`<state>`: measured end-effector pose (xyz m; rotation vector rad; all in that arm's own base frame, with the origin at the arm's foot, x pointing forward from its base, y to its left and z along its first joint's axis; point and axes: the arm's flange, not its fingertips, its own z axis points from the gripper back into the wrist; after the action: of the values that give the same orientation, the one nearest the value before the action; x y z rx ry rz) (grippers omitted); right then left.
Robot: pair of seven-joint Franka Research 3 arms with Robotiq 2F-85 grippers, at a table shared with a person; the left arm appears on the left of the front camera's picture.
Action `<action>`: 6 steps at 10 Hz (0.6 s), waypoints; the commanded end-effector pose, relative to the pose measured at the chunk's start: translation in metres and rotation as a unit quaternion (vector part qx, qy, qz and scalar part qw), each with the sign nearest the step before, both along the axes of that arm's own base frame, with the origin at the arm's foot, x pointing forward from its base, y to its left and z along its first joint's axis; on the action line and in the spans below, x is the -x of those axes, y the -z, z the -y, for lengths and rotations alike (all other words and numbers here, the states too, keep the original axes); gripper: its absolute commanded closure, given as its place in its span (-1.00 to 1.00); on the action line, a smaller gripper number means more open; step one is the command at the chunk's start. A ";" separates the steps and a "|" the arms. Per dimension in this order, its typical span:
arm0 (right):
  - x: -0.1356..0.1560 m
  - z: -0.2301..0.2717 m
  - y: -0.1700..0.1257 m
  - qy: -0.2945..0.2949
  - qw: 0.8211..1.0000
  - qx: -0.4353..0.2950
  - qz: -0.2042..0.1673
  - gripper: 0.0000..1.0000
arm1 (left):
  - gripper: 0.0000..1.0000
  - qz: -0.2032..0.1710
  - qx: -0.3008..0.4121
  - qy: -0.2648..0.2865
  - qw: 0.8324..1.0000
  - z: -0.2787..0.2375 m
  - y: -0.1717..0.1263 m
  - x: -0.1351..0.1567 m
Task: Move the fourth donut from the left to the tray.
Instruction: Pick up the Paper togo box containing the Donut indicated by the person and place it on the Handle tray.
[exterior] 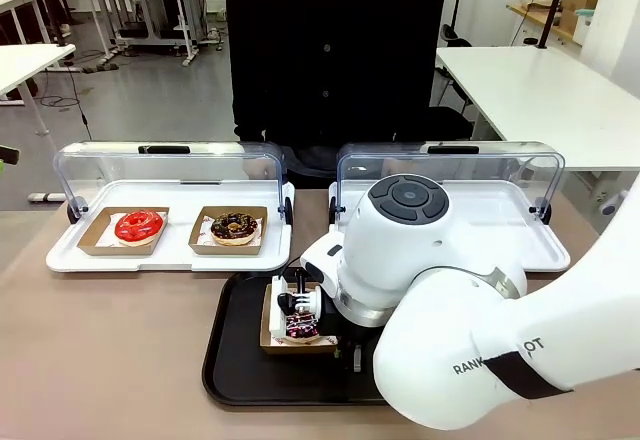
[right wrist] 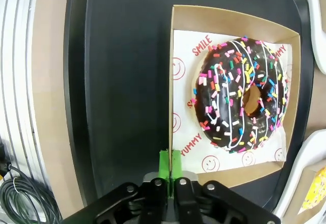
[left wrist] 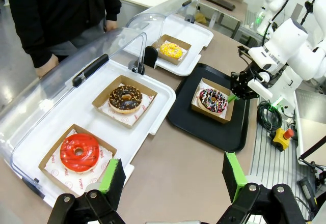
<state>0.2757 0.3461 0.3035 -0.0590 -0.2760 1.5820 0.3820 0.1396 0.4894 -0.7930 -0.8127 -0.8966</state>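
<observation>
Right gripper point(right wrist: 170, 169) points straight down over the tray point(right wrist: 122, 81), its green pads pressed together on the near wall of the small brown cardboard box point(right wrist: 178, 18). That arm reaches in from the right side of the table and bends across the tray's middle, its white wrist housing hanging above the box. The fourth donut point(right wrist: 240, 95), chocolate-glazed with coloured sprinkles and white drizzle, lies flat in the box just beyond the pinched wall. Box and donut sit on the tray, toward its left half in the front view point(exterior: 300, 326). Left gripper point(left wrist: 173, 179) hangs well back from the tray, above the table edge, with its fingers spread wide and nothing between them.
</observation>
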 end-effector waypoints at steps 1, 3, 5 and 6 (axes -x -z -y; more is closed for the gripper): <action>0.044 0.066 0.012 0.001 1.000 -0.013 0.007 0.96 | -1.00 0.009 0.008 0.003 1.000 0.000 -0.002 -0.001; 0.045 0.068 0.009 -0.001 1.000 -0.008 0.011 -0.21 | -1.00 0.009 0.008 0.003 1.000 0.000 -0.002 -0.001; 0.047 0.069 -0.005 -0.004 1.000 -0.019 0.013 -1.00 | -1.00 0.009 0.008 0.003 1.000 0.000 -0.002 -0.001; 0.048 0.072 -0.017 -0.006 1.000 -0.030 0.009 -0.23 | -1.00 0.009 0.008 0.003 1.000 0.000 -0.002 -0.001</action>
<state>0.2778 0.3465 0.3140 -0.0564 -0.3059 1.5723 0.3820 0.1396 0.4894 -0.7930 -0.8127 -0.8966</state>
